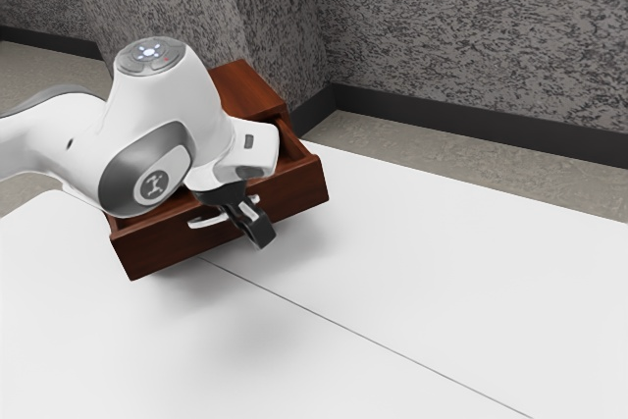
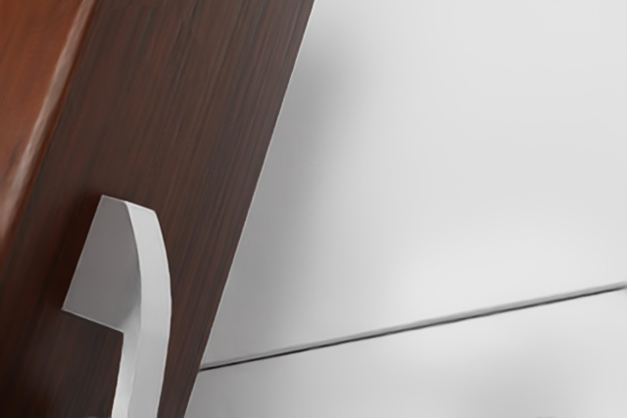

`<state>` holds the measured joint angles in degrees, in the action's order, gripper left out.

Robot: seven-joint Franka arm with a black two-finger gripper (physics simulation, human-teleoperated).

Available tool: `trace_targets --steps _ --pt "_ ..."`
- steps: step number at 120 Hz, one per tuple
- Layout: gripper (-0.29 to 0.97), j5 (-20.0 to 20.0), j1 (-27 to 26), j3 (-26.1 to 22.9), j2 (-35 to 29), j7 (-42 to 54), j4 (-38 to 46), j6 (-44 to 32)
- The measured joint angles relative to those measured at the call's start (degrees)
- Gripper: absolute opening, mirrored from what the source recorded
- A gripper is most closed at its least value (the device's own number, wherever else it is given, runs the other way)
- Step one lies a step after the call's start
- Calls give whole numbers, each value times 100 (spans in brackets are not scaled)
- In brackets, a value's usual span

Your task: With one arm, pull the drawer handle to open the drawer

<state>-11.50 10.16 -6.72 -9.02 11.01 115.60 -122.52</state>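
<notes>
Exterior view: the gripper (image 1: 251, 225) sits at the white handle (image 1: 204, 224) on the front of the drawer (image 1: 294, 188), which stands on the white table (image 1: 442, 272) — whether it is clamped on the handle I cannot tell. If the hold is shallow, a pull away from the drawer could slip off — or drag the whole box.

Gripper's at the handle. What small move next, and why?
Probably a short, straight pull away from the cabinet. The gripper sits at the white handle, and the drawer looks only partly out.
</notes>
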Motion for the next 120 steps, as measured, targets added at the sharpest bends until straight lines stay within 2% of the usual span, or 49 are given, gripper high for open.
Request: trace_targets --steps 21,29,35,71,98,102,110,120 --pt "50 -27 22 33 -9 -5 -28 2" --pt "39 -34 30 46 -38 1 -46 5" --pt "38 -41 26 76 -57 5 -51 8" --pt "54 -101 -9 221 -172 7 -74 53" --pt "61 -254 -119 209 -288 -46 -214 127" --pt "62 -168 -160 200 -296 -174 -320 158" --pt "64 244 -321 181 -283 -831 -797 430" --pt "65 641 -523 199 -261 -1995 -1798 1299"
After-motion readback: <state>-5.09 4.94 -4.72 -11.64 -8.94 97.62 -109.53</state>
